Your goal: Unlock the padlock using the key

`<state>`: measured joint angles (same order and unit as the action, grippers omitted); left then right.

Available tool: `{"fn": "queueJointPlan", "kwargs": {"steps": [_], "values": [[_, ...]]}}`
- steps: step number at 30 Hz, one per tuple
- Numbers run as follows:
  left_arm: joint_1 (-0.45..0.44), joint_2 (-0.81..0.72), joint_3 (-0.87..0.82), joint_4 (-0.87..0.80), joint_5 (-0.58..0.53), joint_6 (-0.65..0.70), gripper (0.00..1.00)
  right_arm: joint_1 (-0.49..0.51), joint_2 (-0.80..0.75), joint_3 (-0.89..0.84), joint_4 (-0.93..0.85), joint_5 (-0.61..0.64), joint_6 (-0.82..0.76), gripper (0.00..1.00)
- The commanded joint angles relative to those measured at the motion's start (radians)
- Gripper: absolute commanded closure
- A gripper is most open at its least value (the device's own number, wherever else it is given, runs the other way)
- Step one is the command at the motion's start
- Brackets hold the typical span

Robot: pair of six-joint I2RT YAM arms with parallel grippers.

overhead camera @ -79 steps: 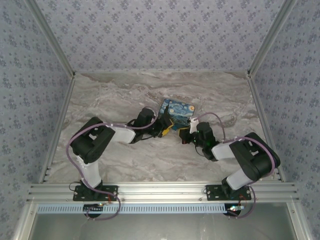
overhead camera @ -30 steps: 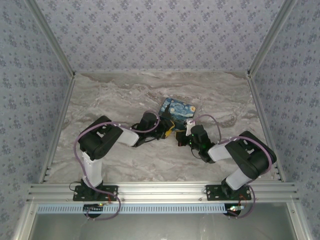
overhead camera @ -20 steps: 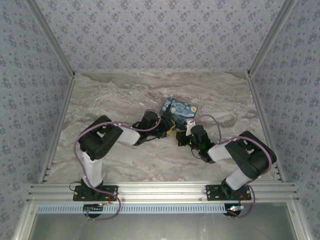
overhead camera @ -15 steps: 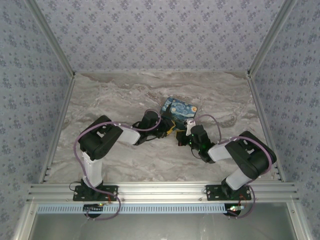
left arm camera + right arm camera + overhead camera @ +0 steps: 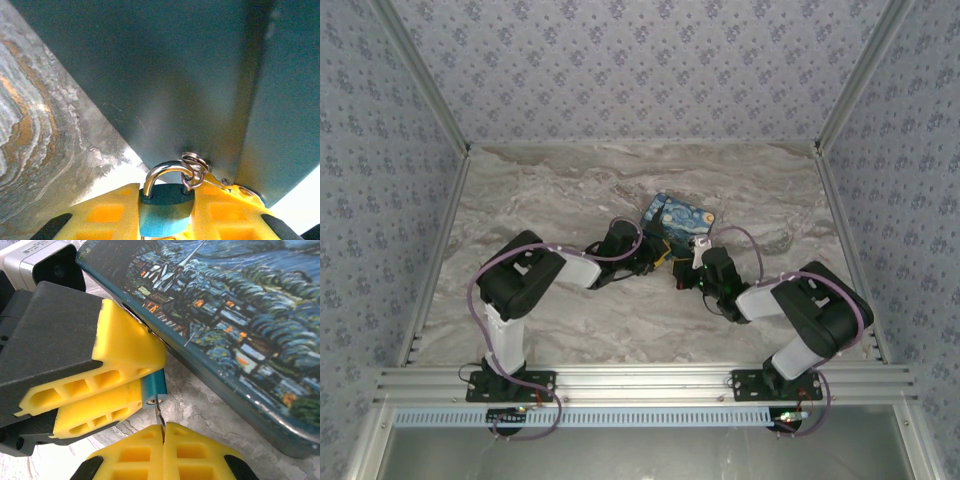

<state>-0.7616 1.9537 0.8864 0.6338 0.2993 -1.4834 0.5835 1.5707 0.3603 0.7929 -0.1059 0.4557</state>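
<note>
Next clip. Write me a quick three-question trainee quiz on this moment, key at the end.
1. True or false: the left claw grips the padlock by its blue body.
2. Fill in: the padlock's shackle is looped through small metal ___ beside the starry-night box.
3. The key pinched in the right claw has its tip at: A) the shackle, B) the padlock's bottom face, by the keyhole, C) the box lid.
Key: 1 true; 2 rings; 3 B.
</note>
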Motion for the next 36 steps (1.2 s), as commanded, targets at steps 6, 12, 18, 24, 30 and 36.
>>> {"fn": "queueJointPlan", "kwargs": {"steps": [6,12,18,24,30,36], "values": [[-0.022,0.034,0.026,-0.039,0.033,0.025,0.75,-0.032,-0.021,0.079,-0.04,-0.054,-0.025,1.0],[-0.024,0.034,0.03,-0.042,0.035,0.026,0.75,-0.031,0.0,0.084,-0.016,-0.063,-0.007,1.0],[-0.023,0.039,0.04,-0.053,0.041,0.03,0.75,-0.043,-0.028,0.105,-0.051,-0.071,-0.016,1.0],[-0.025,0.042,0.055,-0.081,0.044,0.037,0.66,-0.025,-0.028,0.112,-0.1,-0.046,-0.045,1.0],[-0.025,0.052,0.072,-0.11,0.051,0.034,0.65,-0.014,-0.036,0.115,-0.123,-0.02,-0.072,1.0],[-0.024,0.07,0.096,-0.141,0.07,0.035,0.65,-0.005,-0.047,0.121,-0.143,-0.006,-0.094,1.0]]}}
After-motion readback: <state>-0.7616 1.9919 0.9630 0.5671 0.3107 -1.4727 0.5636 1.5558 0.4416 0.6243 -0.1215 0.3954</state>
